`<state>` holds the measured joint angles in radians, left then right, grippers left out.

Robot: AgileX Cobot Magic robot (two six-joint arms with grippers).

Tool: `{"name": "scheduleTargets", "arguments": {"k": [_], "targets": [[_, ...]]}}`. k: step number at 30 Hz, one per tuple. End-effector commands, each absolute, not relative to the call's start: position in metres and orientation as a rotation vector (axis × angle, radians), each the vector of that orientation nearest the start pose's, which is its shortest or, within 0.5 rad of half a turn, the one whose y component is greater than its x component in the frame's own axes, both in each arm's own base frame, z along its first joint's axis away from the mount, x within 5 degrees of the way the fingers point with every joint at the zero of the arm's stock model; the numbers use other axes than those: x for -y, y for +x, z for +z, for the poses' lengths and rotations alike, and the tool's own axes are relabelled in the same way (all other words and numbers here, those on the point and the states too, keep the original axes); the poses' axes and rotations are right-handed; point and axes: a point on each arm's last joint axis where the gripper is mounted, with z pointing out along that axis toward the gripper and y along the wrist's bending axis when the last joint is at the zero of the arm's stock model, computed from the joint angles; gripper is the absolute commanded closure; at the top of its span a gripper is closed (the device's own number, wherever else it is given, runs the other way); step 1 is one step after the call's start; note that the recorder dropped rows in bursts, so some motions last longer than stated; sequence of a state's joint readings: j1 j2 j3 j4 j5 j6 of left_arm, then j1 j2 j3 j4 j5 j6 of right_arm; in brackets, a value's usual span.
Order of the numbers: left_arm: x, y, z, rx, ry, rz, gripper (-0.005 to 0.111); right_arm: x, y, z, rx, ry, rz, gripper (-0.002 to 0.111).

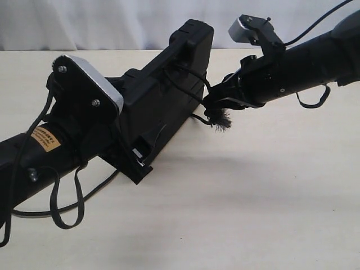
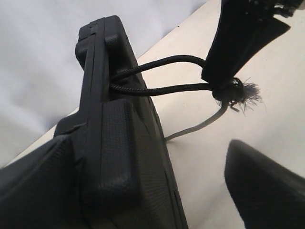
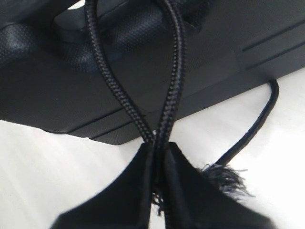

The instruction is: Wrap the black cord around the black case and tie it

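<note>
The black case (image 1: 169,84) stands tilted on edge above the table. The black cord (image 1: 185,84) comes off its upper part as two strands. My right gripper (image 1: 211,107) is shut on both strands just in front of the frayed knot (image 1: 220,120). In the right wrist view the strands (image 3: 171,86) meet between the closed fingers (image 3: 159,148), and the fringe (image 3: 224,176) sticks out beside them. In the left wrist view my left gripper (image 2: 147,152) has its jaws apart. The case (image 2: 119,143) lies against one finger, with bare table between it and the other finger (image 2: 267,191).
A third piece of the cord (image 2: 200,126) runs above the beige table (image 1: 253,214) from the knot to behind the case. The left arm's own cables (image 1: 67,208) hang down near the table's front. A white curtain (image 1: 112,22) closes off the back.
</note>
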<state>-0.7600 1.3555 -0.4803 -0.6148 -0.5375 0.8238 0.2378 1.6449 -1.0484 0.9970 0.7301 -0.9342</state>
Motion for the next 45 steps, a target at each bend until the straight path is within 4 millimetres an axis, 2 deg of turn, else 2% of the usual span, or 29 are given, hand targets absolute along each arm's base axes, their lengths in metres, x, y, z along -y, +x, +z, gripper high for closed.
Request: {"name": "scheduleTargets", "arguments": {"k": [1,6,17,27,37,45], "targets": [[0.156,0.198,0.204,-1.818,0.787,-0.078,0.026,-0.128,0.311,0.242,-2.393,-0.564,0.841,0.104],[0.157,0.197,0.204,-1.814,0.804,-0.079,0.026,-0.13,0.314,0.247,-2.353,-0.469,0.906,0.104],[0.158,0.196,0.203,-1.805,0.845,-0.082,0.026,-0.13,0.319,0.243,-2.343,-0.437,0.888,0.104],[0.17,0.186,0.2,-1.788,0.968,-0.234,0.026,-0.131,0.319,0.244,-2.325,-0.457,0.897,0.104],[0.177,0.179,0.2,-1.771,1.038,-0.34,0.026,-0.126,0.316,0.237,-2.401,-0.531,0.801,0.104],[0.18,0.18,0.191,-1.798,1.052,-0.366,0.026,-0.121,0.307,0.218,-2.464,-0.458,0.788,0.104]]}}
